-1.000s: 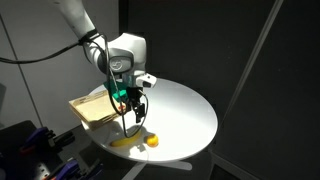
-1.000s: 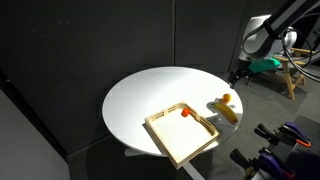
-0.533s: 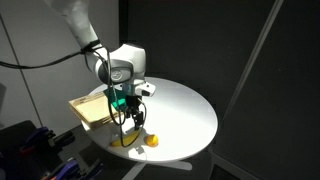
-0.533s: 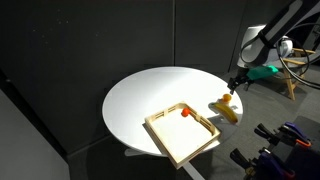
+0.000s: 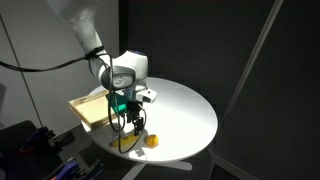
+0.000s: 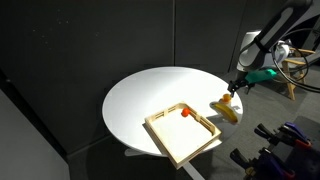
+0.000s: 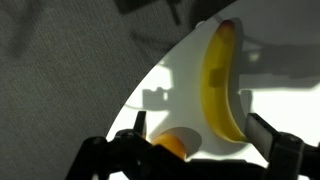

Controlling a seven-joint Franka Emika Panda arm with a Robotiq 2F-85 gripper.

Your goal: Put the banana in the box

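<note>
The banana (image 7: 221,85) lies on the white tabletop (image 7: 170,95) right at its edge, at about four o'clock on the round top in an exterior view (image 6: 226,109), and it is not in the box (image 6: 182,136) yet. From the box, it sits out at about two o'clock, a clear gap between them. The small orange ball (image 7: 172,146) rests just beside the banana's lower end, at roughly eight o'clock from it in the wrist view.

Now the change: over the last second the arm has dropped, and the gripper (image 5: 128,126) comes down but is still well above the fruit. In an exterior view (image 6: 236,89) it has slid down and in towards the banana too. I read that as the approach still under way, with a good way left to go down before the grasp; carrying to the box is all still ahead.

The gripper (image 7: 197,128) is spread wide and holds nothing. Its dark fingers (image 7: 122,150) show at seven and five o'clock of the wrist picture, with the banana running lengthwise between them, closer to the five o'clock side. The ball sits inside that span as well, near the seven o'clock finger, so a close here risks catching it. The fingers do not touch the tabletop yet. The box waits with a small round red thing in the twelve o'clock corner.
</note>
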